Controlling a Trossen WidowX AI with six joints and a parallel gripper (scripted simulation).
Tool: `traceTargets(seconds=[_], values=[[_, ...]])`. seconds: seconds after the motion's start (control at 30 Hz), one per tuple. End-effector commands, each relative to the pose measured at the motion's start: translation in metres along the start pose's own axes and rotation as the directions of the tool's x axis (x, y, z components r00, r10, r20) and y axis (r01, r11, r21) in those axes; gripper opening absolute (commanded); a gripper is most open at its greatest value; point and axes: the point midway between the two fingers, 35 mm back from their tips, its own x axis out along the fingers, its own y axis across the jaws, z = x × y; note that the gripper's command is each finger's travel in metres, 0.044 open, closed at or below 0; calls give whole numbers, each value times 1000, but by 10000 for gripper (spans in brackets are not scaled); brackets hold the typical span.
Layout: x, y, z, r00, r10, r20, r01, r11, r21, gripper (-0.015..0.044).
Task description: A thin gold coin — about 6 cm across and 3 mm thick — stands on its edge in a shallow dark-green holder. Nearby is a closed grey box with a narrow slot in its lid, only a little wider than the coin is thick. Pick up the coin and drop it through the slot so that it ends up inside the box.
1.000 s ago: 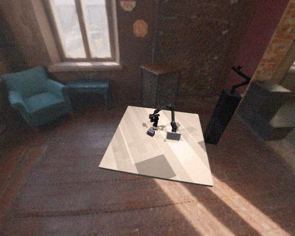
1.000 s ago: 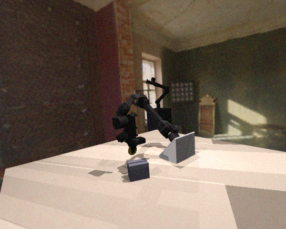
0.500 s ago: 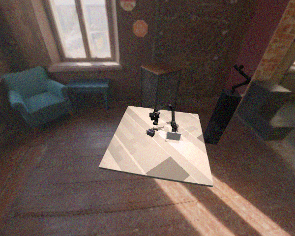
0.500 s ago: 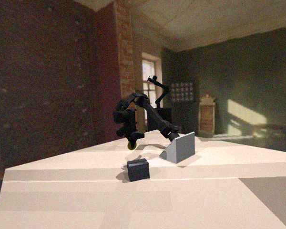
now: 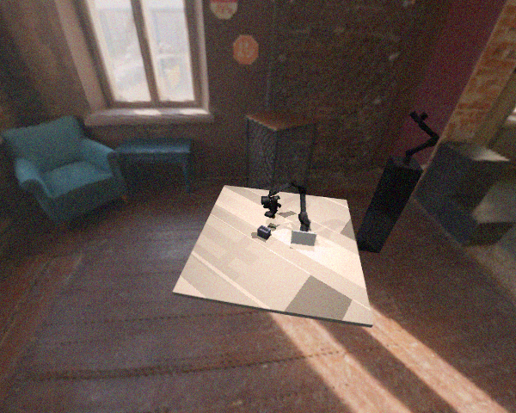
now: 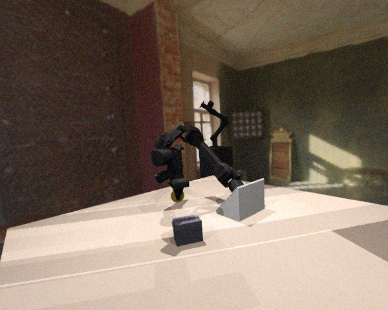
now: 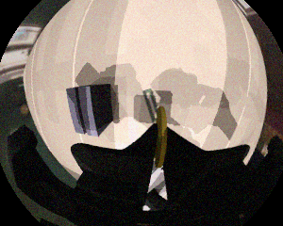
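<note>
The coin (image 6: 177,196) is out of its holder and up in the air, pinched on edge in the pincer (image 6: 178,193), whose jaws are closed down nearly all the way on its thin faces, so the picking-up part looks done. What is left is the harder half: carrying it over the box (image 6: 187,229) and letting it fall through the slot in the lid. The box sits on the desk (image 6: 288,267) roughly in the middle, nearer the far edge than the near one, and the coin hangs clear of the surface a little beyond it, towards the far edge, not above the lid. From the camera on the wrist the coin (image 7: 159,138) shows as a thin gold sliver running straight out from the pincer, with the small green holder (image 7: 149,97) just beyond its tip and the box (image 7: 91,109) off to one side, so some sideways travel is still needed, I'd say. The arm (image 6: 214,163) rises from its base, beside a pale grey wedge (image 6: 242,201), folds sharply at the elbow and drops the wrist so the pincer points almost straight down.
</note>
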Motion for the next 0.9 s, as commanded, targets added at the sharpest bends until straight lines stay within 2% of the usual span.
traceTargets(seconds=[0.0,0.87], values=[[0,6,2,1000,1,-2,-1,1000,5,0],[-3,71,6,1000,7,-3,-7,1000,6,0]])
